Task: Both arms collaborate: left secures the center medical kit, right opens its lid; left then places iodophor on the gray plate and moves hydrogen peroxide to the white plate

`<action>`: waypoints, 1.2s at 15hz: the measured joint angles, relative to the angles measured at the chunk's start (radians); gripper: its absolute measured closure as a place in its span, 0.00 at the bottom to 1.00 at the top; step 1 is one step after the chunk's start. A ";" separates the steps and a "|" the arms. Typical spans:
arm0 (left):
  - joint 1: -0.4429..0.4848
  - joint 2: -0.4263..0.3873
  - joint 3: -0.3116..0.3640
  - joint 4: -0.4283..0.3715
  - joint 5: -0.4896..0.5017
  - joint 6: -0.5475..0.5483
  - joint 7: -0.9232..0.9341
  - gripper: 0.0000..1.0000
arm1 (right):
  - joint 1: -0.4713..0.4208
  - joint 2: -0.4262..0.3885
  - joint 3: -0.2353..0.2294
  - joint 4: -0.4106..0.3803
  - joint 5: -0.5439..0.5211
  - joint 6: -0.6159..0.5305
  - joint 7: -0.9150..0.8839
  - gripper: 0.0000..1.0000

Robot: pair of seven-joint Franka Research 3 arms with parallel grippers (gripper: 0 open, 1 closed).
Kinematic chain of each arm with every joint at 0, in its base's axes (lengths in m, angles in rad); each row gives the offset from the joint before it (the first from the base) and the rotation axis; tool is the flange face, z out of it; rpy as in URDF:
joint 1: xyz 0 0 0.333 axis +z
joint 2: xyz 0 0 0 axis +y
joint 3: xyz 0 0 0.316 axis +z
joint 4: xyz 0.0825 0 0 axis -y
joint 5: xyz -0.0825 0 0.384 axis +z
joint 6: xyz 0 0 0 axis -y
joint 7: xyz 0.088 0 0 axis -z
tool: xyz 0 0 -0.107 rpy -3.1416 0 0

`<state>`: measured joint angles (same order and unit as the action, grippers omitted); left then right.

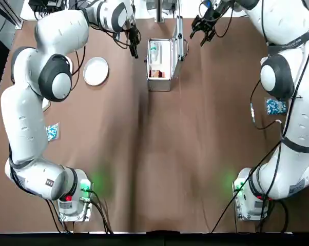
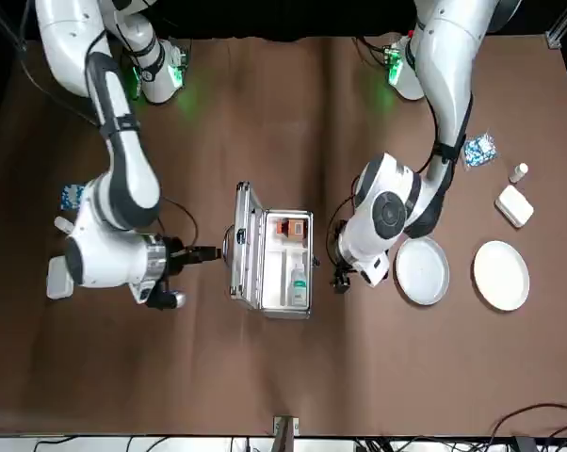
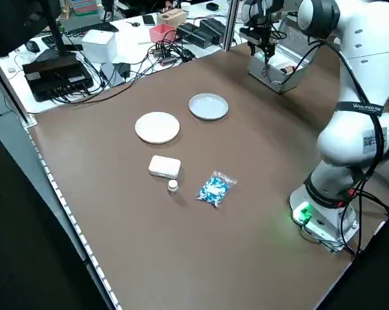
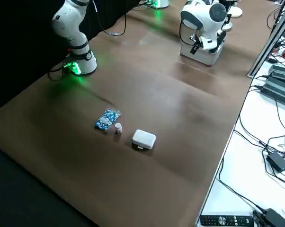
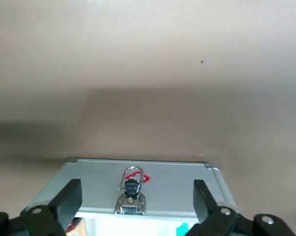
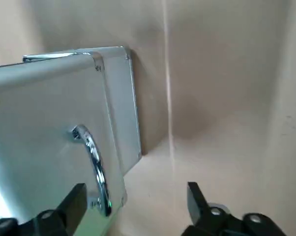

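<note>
While silver, medical kit [image 1: 161, 65] stands open.

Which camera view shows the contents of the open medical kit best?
The front view: it looks straight into the medical kit, showing a red-labelled item and a bottle. The top view shows the same, partly foreshortened. The left wrist view shows mainly the latch side; the right wrist view only the raised lid.

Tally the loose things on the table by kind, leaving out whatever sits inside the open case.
medical kit: 1
plates: 2
blue packets: 2
white boxes: 2
small bottles: 2
Total: 9
</note>
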<state>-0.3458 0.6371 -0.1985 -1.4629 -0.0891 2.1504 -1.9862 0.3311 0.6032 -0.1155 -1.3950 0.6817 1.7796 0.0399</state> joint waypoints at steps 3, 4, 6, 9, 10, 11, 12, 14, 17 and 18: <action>0.005 -0.018 -0.003 0.012 0.000 -0.020 0.002 0.00 | -0.055 -0.001 -0.003 0.075 -0.026 -0.090 -0.020 0.04; 0.004 -0.019 -0.004 0.020 0.000 -0.028 0.002 0.00 | -0.069 -0.001 -0.003 0.096 -0.053 -0.106 -0.023 0.02; 0.001 -0.019 -0.007 0.034 0.000 -0.043 0.001 0.00 | -0.089 -0.001 -0.003 0.120 -0.094 -0.116 -0.025 0.01; -0.007 -0.019 -0.009 0.049 0.000 -0.073 -0.006 0.00 | -0.140 -0.001 -0.008 0.130 -0.129 -0.149 -0.025 0.01; -0.012 -0.019 -0.009 0.062 0.000 -0.073 -0.029 0.00 | -0.192 -0.002 -0.010 0.146 -0.168 -0.191 -0.033 0.01; -0.014 -0.018 -0.009 0.070 0.000 -0.073 -0.041 0.00 | -0.212 -0.005 -0.010 0.156 -0.194 -0.202 -0.035 0.01; -0.019 -0.016 -0.009 0.078 0.000 -0.073 -0.055 0.01 | -0.226 -0.009 -0.010 0.167 -0.224 -0.207 -0.035 0.01; -0.034 -0.014 -0.010 0.093 0.000 -0.073 -0.092 0.01 | -0.239 -0.029 -0.010 0.182 -0.299 -0.211 -0.035 0.01; -0.048 -0.012 -0.010 0.131 0.000 -0.073 -0.157 0.02 | -0.240 -0.072 -0.009 0.191 -0.401 -0.213 -0.035 0.01; -0.053 -0.012 -0.011 0.137 0.000 -0.073 -0.165 0.03 | -0.242 -0.087 -0.011 0.193 -0.429 -0.213 -0.035 0.01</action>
<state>-0.3985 0.6249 -0.2093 -1.3255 -0.0892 2.0777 -2.1508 0.0895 0.5165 -0.1261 -1.2018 0.2527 1.5662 0.0050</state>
